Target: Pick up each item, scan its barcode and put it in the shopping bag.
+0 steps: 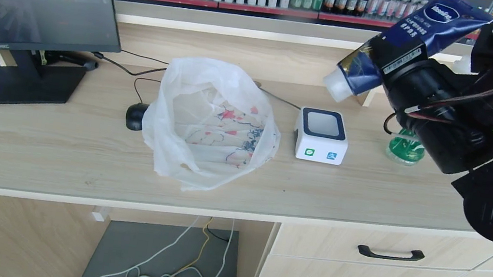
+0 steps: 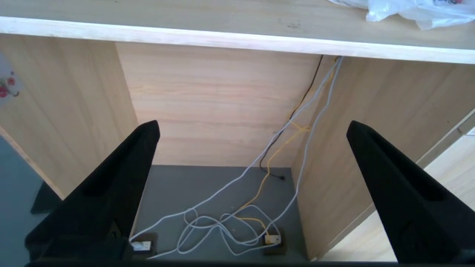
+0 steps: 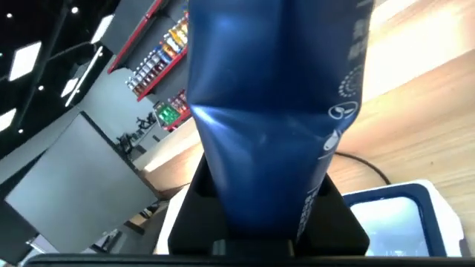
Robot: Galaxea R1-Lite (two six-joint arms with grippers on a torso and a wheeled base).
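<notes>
Head view showed our right gripper (image 1: 406, 67) clamped on a dark blue plastic squeeze tube with a white cap (image 1: 419, 27), held tilted with the cap down, above and right of the white square barcode scanner (image 1: 322, 135). Left of the scanner, an open white plastic shopping bag (image 1: 174, 98) sat on the pale wooden counter (image 1: 55, 144). Our left gripper (image 2: 252, 137) hung low, facing the opening under the counter, its fingers (image 2: 111, 193) spread wide.
</notes>
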